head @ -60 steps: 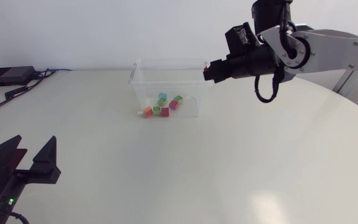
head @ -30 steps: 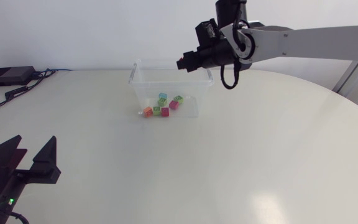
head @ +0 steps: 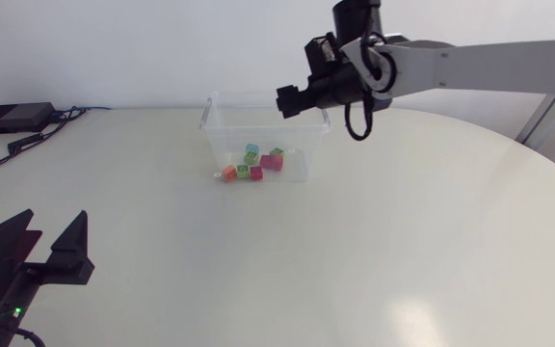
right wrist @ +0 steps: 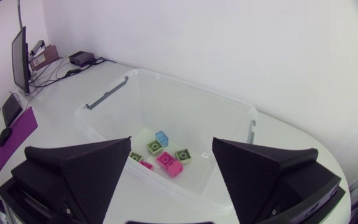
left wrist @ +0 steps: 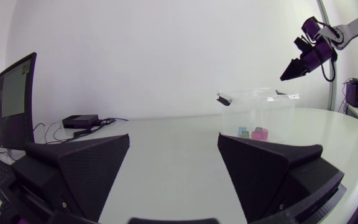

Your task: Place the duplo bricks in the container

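Eight duplo bricks (head: 251, 164) lie in a loose cluster on the floor of the clear container (head: 222, 140), toward its front wall. The right wrist view shows a blue brick (right wrist: 161, 136), three green ones and three pink or red ones, the largest being a pink brick (right wrist: 168, 162). In the head view one brick at the container's front corner looks orange (head: 229, 173). The bricks touch or nearly touch one another.

The container (right wrist: 185, 93) has no lid on and stands on the white bench (head: 383, 241), with a grey clip (right wrist: 107, 93) on one short side of its rim.

The right end effector (head: 281, 97) hangs above the container's front right part. Its fingers are spread wide with nothing between them, and the bricks show far below the gap (right wrist: 171, 144).

The left end effector (head: 54, 228) is well away from the container, low over the bench. It too is spread wide and empty (left wrist: 173, 138), and it faces the container (left wrist: 260, 102).

A small black box with cables (head: 13, 118) sits well apart from the container, on the left arm's side.
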Robot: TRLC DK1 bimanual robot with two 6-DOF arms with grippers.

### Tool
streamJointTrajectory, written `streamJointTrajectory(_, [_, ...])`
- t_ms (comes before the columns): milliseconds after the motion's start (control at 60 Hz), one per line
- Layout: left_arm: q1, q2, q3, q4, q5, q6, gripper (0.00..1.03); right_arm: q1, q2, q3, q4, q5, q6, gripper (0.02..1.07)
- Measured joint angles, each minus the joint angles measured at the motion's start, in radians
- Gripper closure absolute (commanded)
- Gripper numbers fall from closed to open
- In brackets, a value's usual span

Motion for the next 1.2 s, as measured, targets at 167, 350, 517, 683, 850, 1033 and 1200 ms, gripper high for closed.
streamJointTrajectory(167, [0.000, 0.000, 0.000, 0.000, 0.000, 0.000, 0.04, -0.066, -0.197, -0.116, 0.026, 0.004, -0.006, 0.07])
streamJointTrajectory(350, [0.000, 0.000, 0.000, 0.000, 0.000, 0.000, 0.04, -0.112, -0.438, -0.291, 0.069, 0.016, -0.031, 0.07])
streamJointTrajectory(517, [0.000, 0.000, 0.000, 0.000, 0.000, 0.000, 0.04, -0.162, -0.640, -0.453, 0.090, 0.019, -0.049, 0.07])
streamJointTrajectory(683, [0.000, 0.000, 0.000, 0.000, 0.000, 0.000, 0.04, -0.211, -0.833, -0.597, 0.105, 0.021, -0.061, 0.07])
streamJointTrajectory(850, [0.000, 0.000, 0.000, 0.000, 0.000, 0.000, 0.04, -0.218, -1.040, -0.768, 0.128, 0.035, -0.068, 0.07])
streamJointTrajectory(1033, [0.000, 0.000, 0.000, 0.000, 0.000, 0.000, 0.04, -0.225, -1.227, -0.906, 0.127, 0.053, -0.068, 0.07])
streamJointTrajectory(1200, [0.000, 0.000, 0.000, 0.000, 0.000, 0.000, 0.04, -0.232, -1.404, -1.016, 0.114, 0.072, -0.071, 0.07])
